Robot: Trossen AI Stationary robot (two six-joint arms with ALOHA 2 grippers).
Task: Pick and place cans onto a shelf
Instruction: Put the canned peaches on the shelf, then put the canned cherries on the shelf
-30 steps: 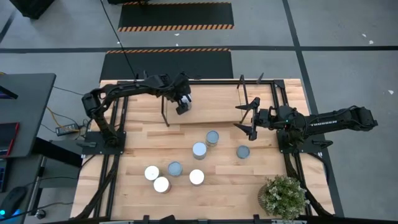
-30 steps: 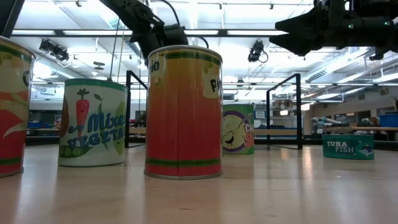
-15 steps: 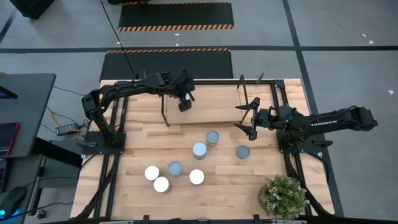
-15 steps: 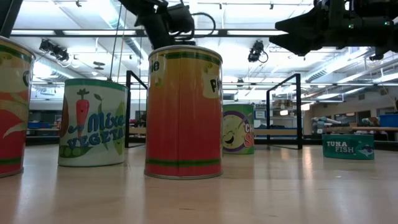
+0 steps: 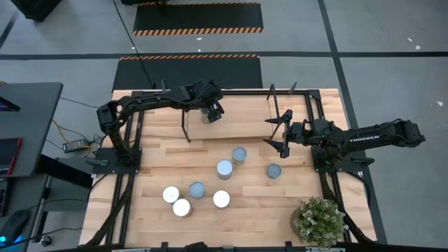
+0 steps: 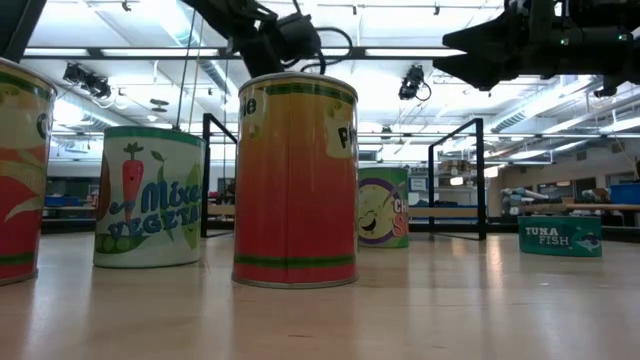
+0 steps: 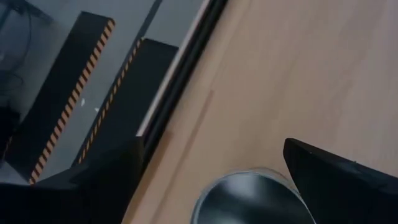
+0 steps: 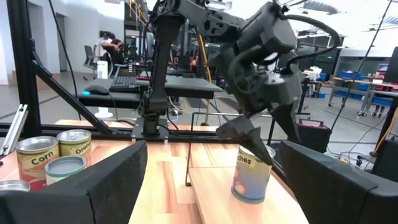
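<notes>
Left fingers (image 8: 255, 146) straddle a can (image 8: 252, 174) on the shelf (image 5: 238, 119), open and not clamping it, while open right fingers (image 5: 278, 133) wait nearby.

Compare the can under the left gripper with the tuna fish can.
The can under the left gripper is tall and stands on the shelf; the tuna fish can is squat and sits on the table. The left gripper is at the first; nothing is near the second. Both are upright.
</notes>
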